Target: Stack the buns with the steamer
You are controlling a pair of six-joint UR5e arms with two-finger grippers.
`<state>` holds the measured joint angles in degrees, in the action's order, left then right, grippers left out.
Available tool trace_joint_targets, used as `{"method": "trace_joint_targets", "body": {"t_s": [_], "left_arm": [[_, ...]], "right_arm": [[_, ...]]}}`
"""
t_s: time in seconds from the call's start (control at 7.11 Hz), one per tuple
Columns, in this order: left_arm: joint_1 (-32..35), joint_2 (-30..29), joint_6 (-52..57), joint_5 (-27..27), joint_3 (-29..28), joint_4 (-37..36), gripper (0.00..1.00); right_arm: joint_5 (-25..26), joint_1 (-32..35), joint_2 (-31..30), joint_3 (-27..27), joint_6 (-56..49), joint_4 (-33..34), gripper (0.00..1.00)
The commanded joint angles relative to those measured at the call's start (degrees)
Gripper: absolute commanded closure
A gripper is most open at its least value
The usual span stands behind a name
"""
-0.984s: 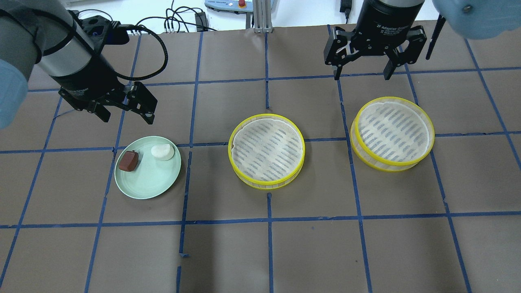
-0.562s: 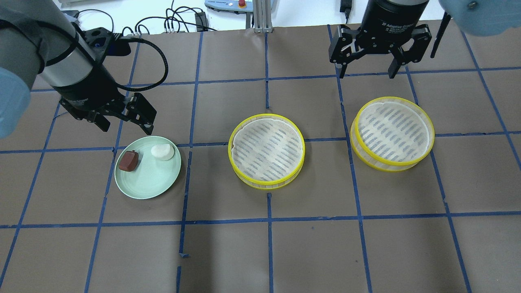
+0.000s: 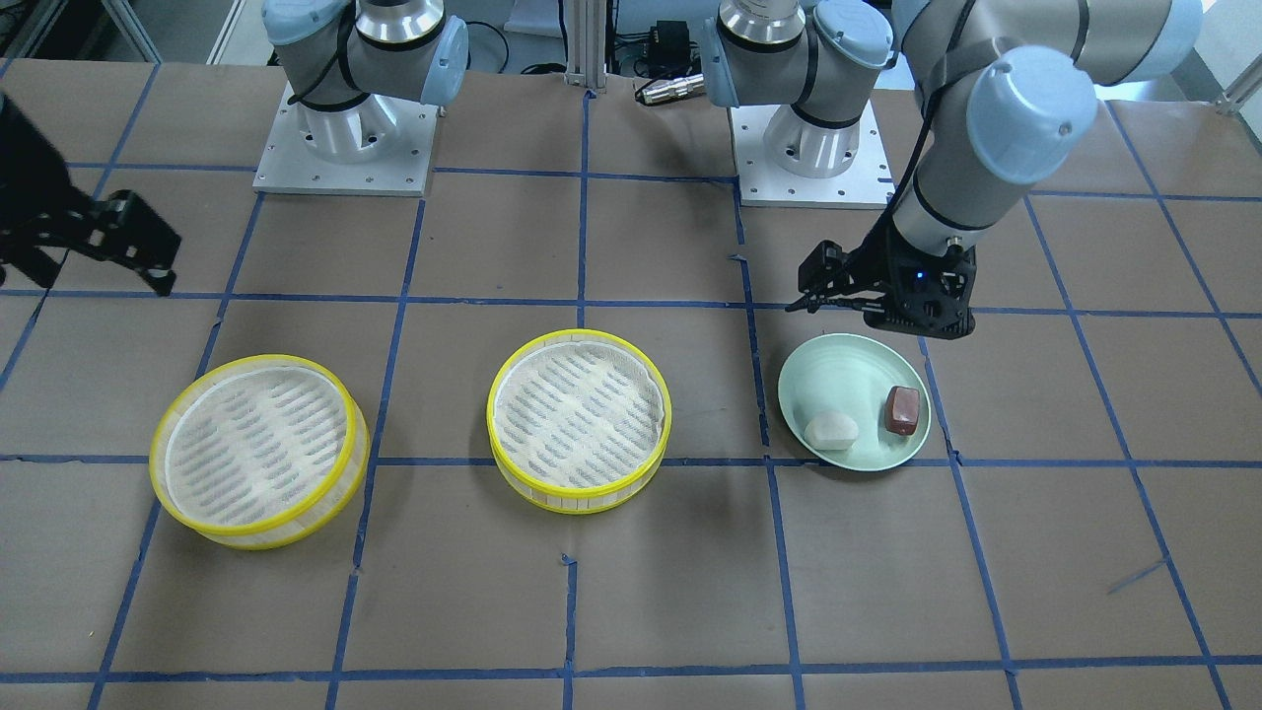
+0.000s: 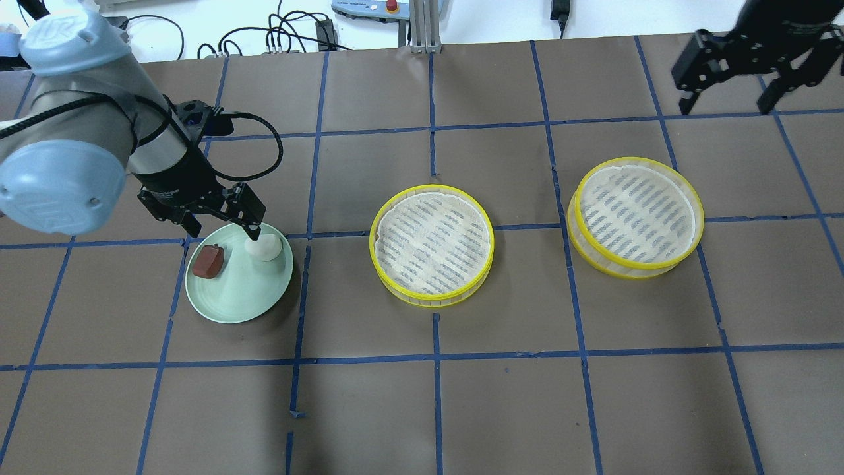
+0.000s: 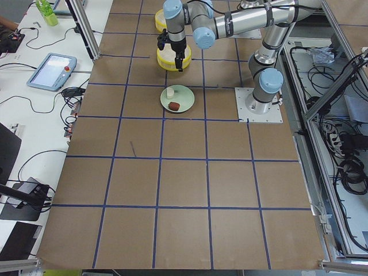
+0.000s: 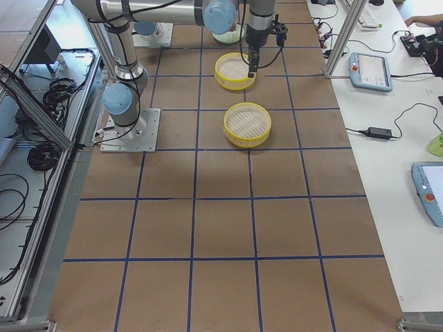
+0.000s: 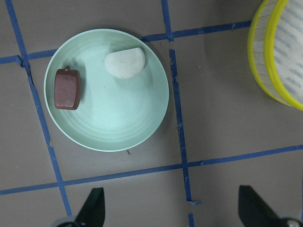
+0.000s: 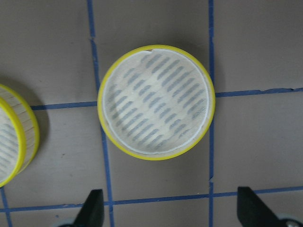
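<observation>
- Two buns: a white bun (image 4: 265,249) and a brown bun (image 4: 208,261). Both lie on the upper part of the plate, the brown one left of the white one and apart from it.
- One green plate (image 4: 237,298), left of centre in the overhead view.
- Two yellow-rimmed steamers, apart from each other: the mid steamer (image 4: 432,245) at the centre of the frame, and the far steamer (image 4: 636,216) to its right and slightly higher.
- Two hands. The left hand (image 4: 221,231) hangs over the plate's upper rim, fingers spread, holding nothing. The right hand (image 4: 726,105), at the upper right, is also spread and holds nothing.
- From overhead, one left fingertip covers the white bun's top edge; the left wrist view shows both buns uncovered.
- Brown counter (image 4: 461,402) gridded with blue tape; cables along the top edge.
</observation>
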<state>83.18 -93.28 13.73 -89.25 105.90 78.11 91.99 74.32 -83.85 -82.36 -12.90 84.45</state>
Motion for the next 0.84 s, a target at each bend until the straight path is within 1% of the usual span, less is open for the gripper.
{"method": "trace_joint_targets", "body": {"t_s": [0.0,0.14,0.28,0.42,0.56,0.7], "left_arm": [[-0.12,-8.81,0.07,-0.05,1.50,-11.36,0.00],[-0.12,-12.07,0.68,-0.31,1.76,-14.97,0.00],[-0.21,-14.54,0.77,-2.05,1.85,-17.97,0.00],[-0.21,-16.65,0.60,-3.46,1.85,-20.43,0.00],[-0.21,-17.98,0.51,-3.39,1.85,-21.42,0.08],[-0.21,-18.16,0.34,-3.56,2.29,-21.51,0.35]], "right_arm": [[0.21,-9.96,0.79,-5.68,-12.54,4.11,0.00],[0.03,-10.51,0.53,-7.97,-12.59,5.19,0.02],[-0.32,-10.43,1.66,-11.65,-12.67,11.03,0.03],[-0.41,-10.34,2.63,-17.69,-12.67,20.14,0.03],[-0.67,-10.34,5.42,-23.41,-12.67,30.67,0.03],[-1.63,-10.25,7.89,-27.12,-12.67,38.78,0.03]]}}
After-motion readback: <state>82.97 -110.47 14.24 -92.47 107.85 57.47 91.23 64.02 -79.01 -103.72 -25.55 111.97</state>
